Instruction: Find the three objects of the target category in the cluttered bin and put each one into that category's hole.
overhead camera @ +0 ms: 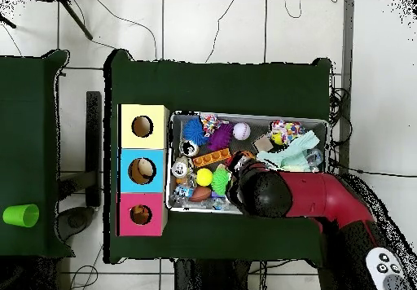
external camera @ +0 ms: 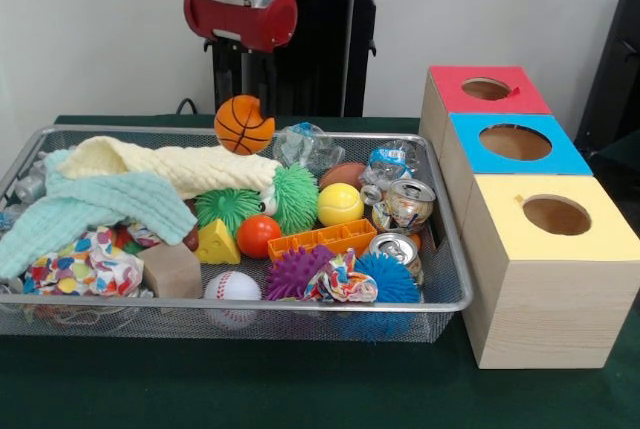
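Basketball lifted over a crowded wire bin, three holed boxes alongside.

The gripper [external camera: 243, 99] hangs above the far rim of the wire bin [external camera: 448, 249] with a small orange basketball [external camera: 244, 125] at its tip, raised clear of the clutter; whether the jaws are clamped on it cannot be told, as the ball hides them. Under it lie a cream knitted cloth [external camera: 180, 166] and a mint towel [external camera: 90, 204] filling the bin's left half. Other balls sit crowded mid-bin: a yellow ball [external camera: 340, 204], a baseball [external camera: 232, 286], and a brown football [external camera: 343, 174] wedged between spiky toys and crushed cans [external camera: 400, 204]. Just beside the bin's right edge on the green counter [external camera: 300, 389] stand the red box [external camera: 486, 91], blue box [external camera: 514, 144] and yellow box [external camera: 552, 217], each with a round hole on top.
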Controlling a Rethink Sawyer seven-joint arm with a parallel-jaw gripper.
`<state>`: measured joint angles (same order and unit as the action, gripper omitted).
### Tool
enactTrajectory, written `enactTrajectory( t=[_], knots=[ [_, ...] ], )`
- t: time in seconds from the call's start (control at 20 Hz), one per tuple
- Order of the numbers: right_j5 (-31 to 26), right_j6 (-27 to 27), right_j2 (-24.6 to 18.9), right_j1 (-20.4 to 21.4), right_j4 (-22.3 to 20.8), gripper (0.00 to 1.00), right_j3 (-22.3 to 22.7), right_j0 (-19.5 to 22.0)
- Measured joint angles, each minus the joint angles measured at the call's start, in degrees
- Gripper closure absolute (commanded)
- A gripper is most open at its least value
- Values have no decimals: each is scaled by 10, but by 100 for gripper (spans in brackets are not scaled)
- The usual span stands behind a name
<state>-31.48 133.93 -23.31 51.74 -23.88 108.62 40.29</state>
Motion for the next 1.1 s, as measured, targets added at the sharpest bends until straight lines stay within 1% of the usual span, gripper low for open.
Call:
enactTrajectory(
  t=[0.45, 0.85, 0.9, 1.1],
  knots=[
    [0, 0, -3, -14, 0, 0, 0, 33],
    [0, 0, -6, -15, 0, 0, 0, 35],
    [0, 0, -9, -17, 0, 100, -2, 35],
    [0, 0, -9, -18, 0, 100, -3, 34]
  ],
)
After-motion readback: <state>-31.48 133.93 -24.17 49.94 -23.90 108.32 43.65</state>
